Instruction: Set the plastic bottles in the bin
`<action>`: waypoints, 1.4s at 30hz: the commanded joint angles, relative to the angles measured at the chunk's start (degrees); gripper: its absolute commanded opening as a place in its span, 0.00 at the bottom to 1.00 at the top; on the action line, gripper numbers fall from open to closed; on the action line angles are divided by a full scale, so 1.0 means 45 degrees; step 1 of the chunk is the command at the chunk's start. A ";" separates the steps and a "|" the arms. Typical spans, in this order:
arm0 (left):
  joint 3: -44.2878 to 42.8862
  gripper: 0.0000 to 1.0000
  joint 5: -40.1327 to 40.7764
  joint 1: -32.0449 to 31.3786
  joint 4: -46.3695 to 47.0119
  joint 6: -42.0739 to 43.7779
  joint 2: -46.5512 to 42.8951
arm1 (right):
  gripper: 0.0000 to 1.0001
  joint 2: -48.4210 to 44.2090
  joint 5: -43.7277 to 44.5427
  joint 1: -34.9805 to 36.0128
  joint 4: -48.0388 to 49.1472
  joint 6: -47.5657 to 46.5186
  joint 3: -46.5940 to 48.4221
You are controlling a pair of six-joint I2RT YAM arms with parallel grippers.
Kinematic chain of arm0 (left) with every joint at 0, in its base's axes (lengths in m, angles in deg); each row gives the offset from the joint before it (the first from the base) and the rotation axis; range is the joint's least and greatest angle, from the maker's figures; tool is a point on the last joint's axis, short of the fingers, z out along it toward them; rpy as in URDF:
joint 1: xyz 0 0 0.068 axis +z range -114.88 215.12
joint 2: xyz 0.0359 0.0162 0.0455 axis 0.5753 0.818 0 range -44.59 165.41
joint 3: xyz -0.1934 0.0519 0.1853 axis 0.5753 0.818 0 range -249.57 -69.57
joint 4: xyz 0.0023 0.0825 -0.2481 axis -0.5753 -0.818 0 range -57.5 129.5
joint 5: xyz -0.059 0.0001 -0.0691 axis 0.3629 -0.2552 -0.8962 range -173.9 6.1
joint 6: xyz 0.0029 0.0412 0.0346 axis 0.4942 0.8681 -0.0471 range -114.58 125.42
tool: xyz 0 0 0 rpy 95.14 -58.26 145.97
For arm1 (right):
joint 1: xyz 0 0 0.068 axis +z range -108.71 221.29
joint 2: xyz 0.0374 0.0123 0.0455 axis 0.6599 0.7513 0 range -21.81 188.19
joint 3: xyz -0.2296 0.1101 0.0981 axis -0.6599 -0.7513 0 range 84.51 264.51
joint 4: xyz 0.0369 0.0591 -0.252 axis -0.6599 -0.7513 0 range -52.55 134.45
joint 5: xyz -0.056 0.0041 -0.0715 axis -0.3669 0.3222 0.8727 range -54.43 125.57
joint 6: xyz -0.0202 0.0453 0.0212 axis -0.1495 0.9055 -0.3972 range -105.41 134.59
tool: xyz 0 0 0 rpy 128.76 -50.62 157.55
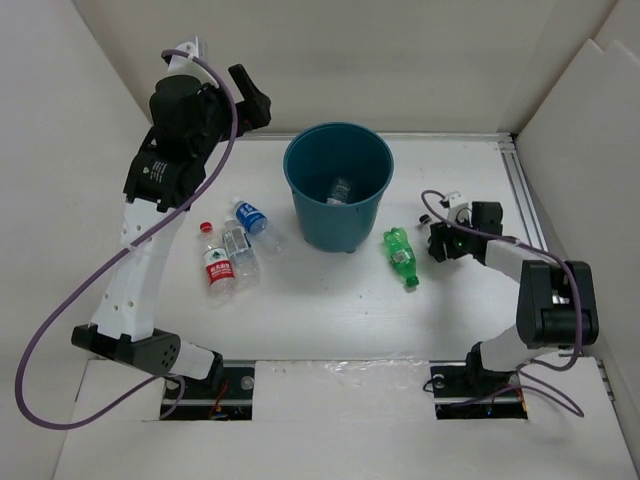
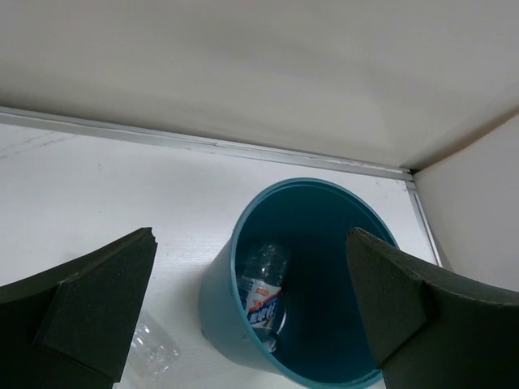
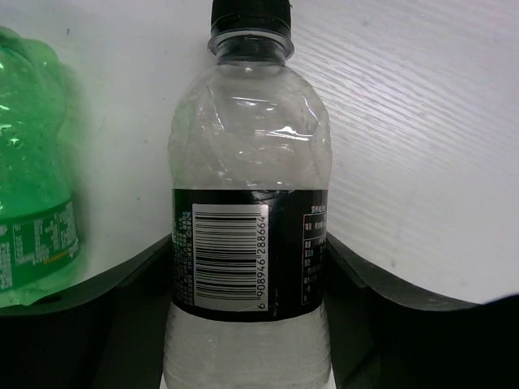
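The teal-blue bin (image 1: 300, 160) stands mid-table with one clear, blue-labelled bottle (image 2: 263, 292) lying inside. My left gripper (image 1: 255, 98) is raised left of the bin, open and empty; its wrist view (image 2: 251, 243) looks down into the bin (image 2: 324, 194). My right gripper (image 1: 437, 238) is low on the table right of the bin, its fingers pressed on both sides of a clear bottle with a dark label (image 3: 247, 243). The green bottle (image 1: 400, 257) lies just left of it (image 3: 32, 203). A blue-labelled (image 1: 250, 217), a clear (image 1: 240, 250) and a red-labelled bottle (image 1: 216, 266) lie left of the bin.
White walls close in the table at the back and both sides. An aluminium rail (image 1: 525, 200) runs along the right edge. A purple cable (image 1: 60, 310) hangs from the left arm. A clear bottle's end (image 2: 150, 356) shows beside the bin's base.
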 commanded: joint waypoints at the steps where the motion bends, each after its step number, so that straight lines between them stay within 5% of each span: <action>1: -0.0090 1.00 -0.1297 -0.0020 0.0372 0.0220 -0.0305 | 0.03 -0.1708 -0.0343 -0.0668 -0.0015 0.0521 -0.0159; 8: -0.0754 1.00 -0.6724 -0.0020 0.1816 0.0494 0.0963 | 0.00 -0.6258 0.0985 -0.0904 -0.2203 0.1242 0.1536; 13: -0.0717 1.00 -1.1487 -0.0390 0.4606 -0.0441 0.1883 | 0.00 -0.7145 0.0362 0.0302 -0.2656 0.2064 0.4543; 22: -0.2885 1.00 -1.2082 -0.2598 0.5663 -0.0424 0.3817 | 0.00 -0.5448 -0.1221 0.3391 0.0348 0.3294 0.8433; 31: 0.0434 1.00 -1.2920 -0.2754 1.0759 -0.2354 0.2666 | 0.00 -0.5037 -0.1222 0.5695 0.1581 0.3295 0.8591; 40: 0.0707 1.00 -1.3039 -0.2754 1.1385 -0.2960 0.3056 | 0.00 -0.4062 -0.1222 0.7065 0.2304 0.3178 0.8884; 42: 0.0826 0.92 -1.3176 -0.2754 1.1816 -0.3080 0.2920 | 0.00 -0.3748 -0.1377 0.7221 0.2420 0.3178 0.9001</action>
